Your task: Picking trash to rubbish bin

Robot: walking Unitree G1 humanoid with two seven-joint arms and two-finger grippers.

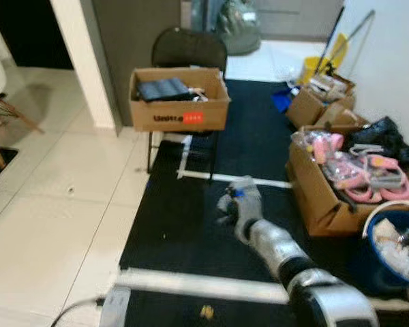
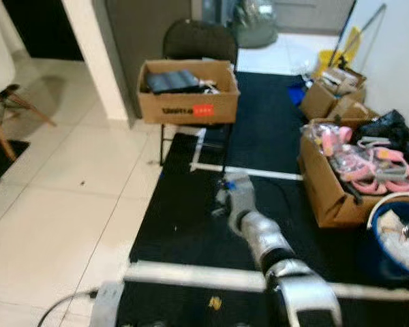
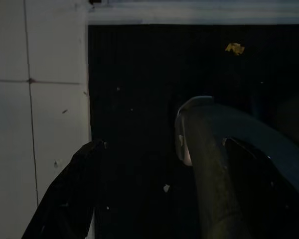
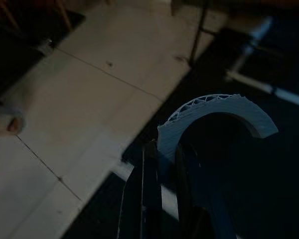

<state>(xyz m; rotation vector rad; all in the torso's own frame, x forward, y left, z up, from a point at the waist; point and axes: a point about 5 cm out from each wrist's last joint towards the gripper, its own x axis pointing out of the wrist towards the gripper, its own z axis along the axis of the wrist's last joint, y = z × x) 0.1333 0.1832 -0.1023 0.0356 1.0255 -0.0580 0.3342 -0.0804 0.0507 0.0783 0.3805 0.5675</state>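
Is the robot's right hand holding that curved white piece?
Yes, the right hand has its black fingers shut on the end of the curved white piece.

The right arm (image 1: 286, 255) reaches forward over the black mat (image 1: 184, 225), its end effector (image 1: 233, 199) blurred. A cardboard box (image 1: 179, 99) sits on a chair (image 1: 189, 49); a blue bin (image 1: 395, 248) stands at right.

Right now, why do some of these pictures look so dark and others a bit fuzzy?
The left and right eye views are evenly lit but soft, with the right gripper blurred over the black mat. The left wrist view is very dark, only pale floor tiles catching light. The right wrist view is dim too, its white curved piece standing out sharply.
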